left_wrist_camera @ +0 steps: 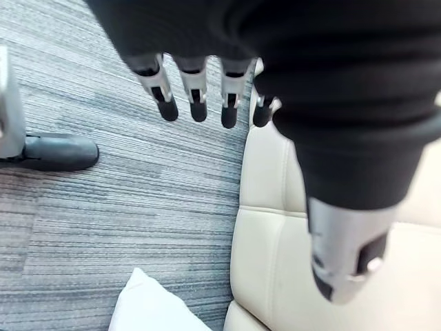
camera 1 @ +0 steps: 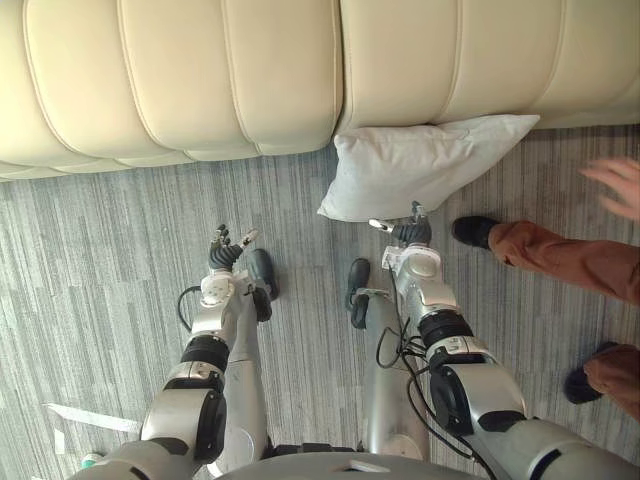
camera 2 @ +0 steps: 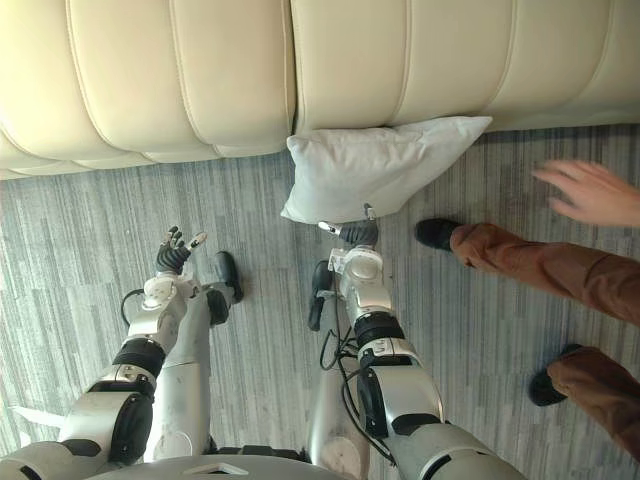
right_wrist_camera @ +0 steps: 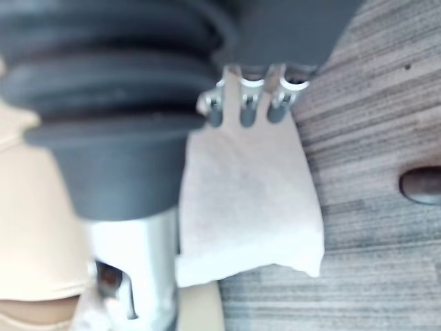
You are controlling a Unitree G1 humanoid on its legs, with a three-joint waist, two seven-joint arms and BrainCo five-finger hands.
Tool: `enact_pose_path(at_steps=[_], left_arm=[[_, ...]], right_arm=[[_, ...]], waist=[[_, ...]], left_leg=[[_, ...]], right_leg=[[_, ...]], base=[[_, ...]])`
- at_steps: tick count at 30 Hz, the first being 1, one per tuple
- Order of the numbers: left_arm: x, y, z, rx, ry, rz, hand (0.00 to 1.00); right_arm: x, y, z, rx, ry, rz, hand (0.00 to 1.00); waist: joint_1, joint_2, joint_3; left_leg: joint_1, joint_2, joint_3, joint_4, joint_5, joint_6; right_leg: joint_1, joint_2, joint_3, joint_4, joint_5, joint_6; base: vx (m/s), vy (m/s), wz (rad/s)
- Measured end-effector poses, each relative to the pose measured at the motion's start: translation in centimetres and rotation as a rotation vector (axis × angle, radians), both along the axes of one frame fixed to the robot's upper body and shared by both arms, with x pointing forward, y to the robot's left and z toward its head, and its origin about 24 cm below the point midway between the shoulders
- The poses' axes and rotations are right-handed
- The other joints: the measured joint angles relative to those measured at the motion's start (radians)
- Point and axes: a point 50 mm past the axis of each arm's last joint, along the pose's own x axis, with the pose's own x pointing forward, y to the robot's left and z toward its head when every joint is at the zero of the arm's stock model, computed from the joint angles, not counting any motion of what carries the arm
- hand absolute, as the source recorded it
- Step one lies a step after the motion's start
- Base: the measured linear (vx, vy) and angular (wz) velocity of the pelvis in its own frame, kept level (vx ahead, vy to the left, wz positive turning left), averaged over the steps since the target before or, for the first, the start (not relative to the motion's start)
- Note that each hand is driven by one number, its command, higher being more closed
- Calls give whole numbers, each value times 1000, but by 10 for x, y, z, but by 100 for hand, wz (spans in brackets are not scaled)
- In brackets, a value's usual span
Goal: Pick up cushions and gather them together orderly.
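A white cushion (camera 1: 420, 165) lies on the grey carpet, its far edge against the base of the cream sofa (camera 1: 200, 80). My right hand (camera 1: 410, 232) is at the cushion's near edge with its fingers (right_wrist_camera: 249, 103) straight and open, pointing at the cushion (right_wrist_camera: 248, 200). I cannot tell whether they touch it. My left hand (camera 1: 228, 250) hovers over bare carpet well to the left of the cushion, open and holding nothing. In the left wrist view its fingers (left_wrist_camera: 196, 96) hang relaxed, with a cushion corner (left_wrist_camera: 151, 307) and the sofa front beyond them.
A person stands at the right: legs in rust-coloured trousers, one black shoe (camera 1: 472, 230) close beside my right hand, another (camera 1: 582, 385) nearer, and an open hand (camera 1: 615, 185) above. A pale strip (camera 1: 85, 418) lies on the carpet at the lower left.
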Motion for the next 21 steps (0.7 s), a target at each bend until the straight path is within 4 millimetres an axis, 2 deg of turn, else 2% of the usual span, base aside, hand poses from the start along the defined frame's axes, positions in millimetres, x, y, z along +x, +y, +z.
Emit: enact_pose_path(at_steps=[7, 11, 15, 18, 19, 21], left_arm=[[-26, 1, -29, 10, 91, 10, 0], [-53, 8, -55, 68, 185, 2, 0], [-90, 14, -86, 106, 321, -20, 0], [-135, 21, -118, 96, 496, -15, 0], [-139, 21, -121, 96, 512, -15, 0], [-161, 24, -134, 80, 588, -11, 0]], right_arm=[[-41, -3, -58, 22, 170, -24, 0], [-79, -10, -95, 38, 294, -58, 0], [-126, -12, -132, 58, 438, -72, 0], [-170, -16, -157, 83, 555, -104, 0], [-175, -16, -160, 88, 569, -109, 0], [-190, -19, -167, 115, 603, -122, 0]], waist=[[-1, 0, -3], [-6, 0, -11], [-10, 0, -84], [-15, 4, -190], [-15, 3, -206], [-15, 5, -258]], left_leg=[[148, -11, -2, -64, 10, -6], [284, -19, 6, -103, 9, -8], [400, -18, 12, -139, -4, -18], [504, -3, 28, -177, -22, -29], [522, -3, 36, -192, -22, -30], [580, -7, 63, -241, -22, -36]], right_leg=[[152, -7, -19, -55, 1, -1], [290, -5, -24, -105, 2, 1], [415, 9, -26, -169, 9, 7], [536, 25, -33, -273, 31, 9], [555, 27, -30, -293, 35, 6], [609, 30, -18, -366, 63, 10]], base=[[27, -50, 5], [74, -25, -1], [56, 5, -8], [69, 41, -16], [60, 25, -21], [60, 41, -23]])
